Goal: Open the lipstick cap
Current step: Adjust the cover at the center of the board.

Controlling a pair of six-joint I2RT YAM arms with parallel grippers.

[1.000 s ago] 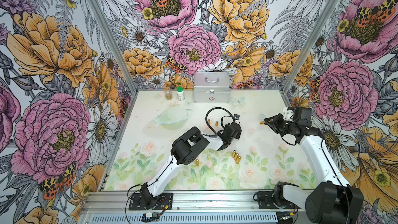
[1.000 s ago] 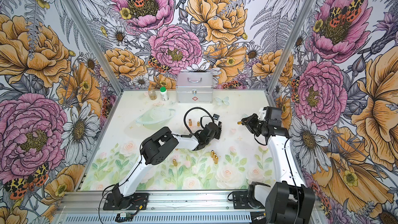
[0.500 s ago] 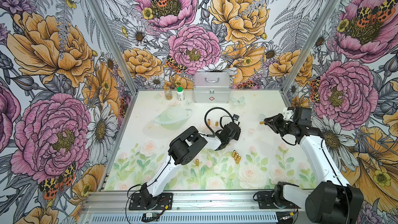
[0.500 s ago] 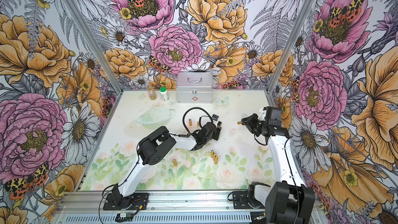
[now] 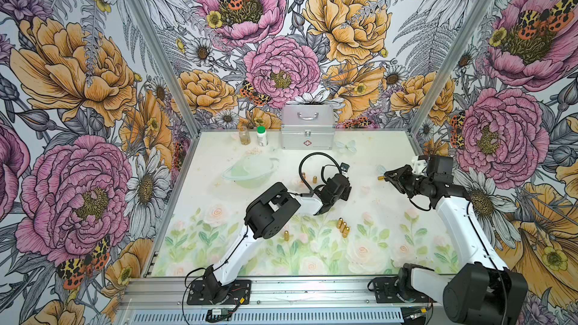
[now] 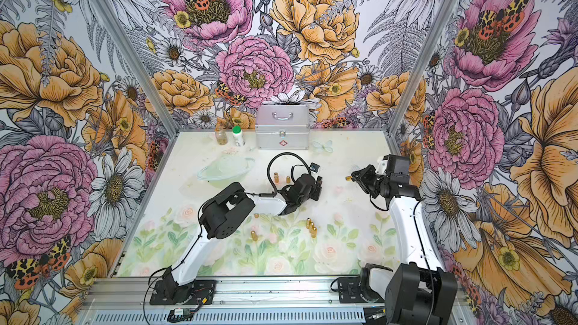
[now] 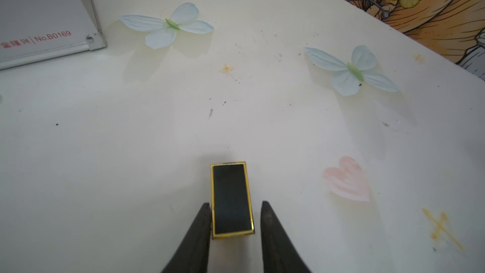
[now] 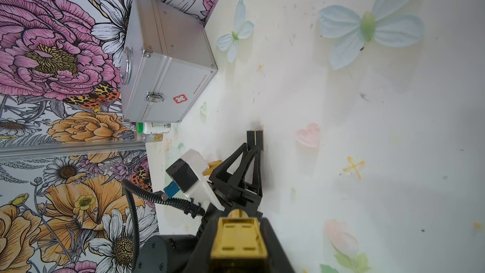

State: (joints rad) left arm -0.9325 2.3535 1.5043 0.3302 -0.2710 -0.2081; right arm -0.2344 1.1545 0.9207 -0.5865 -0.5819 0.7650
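Here, black cap (image 7: 232, 199) inside slightly parted left pincer (image 7: 235, 203); gold lipstick (image 8: 238, 241) tight in right pincer (image 8: 238, 228)

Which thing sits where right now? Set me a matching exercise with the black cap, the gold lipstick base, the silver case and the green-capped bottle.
Things:
1. black cap
2. gold lipstick base
3. silver case
4. green-capped bottle

Places:
A. held in the right gripper
B. at the very back, centred
C. between the fingers of the left gripper
D. standing between a brownish jar and the case

Pairs: 1-C, 2-A, 3-B, 4-D
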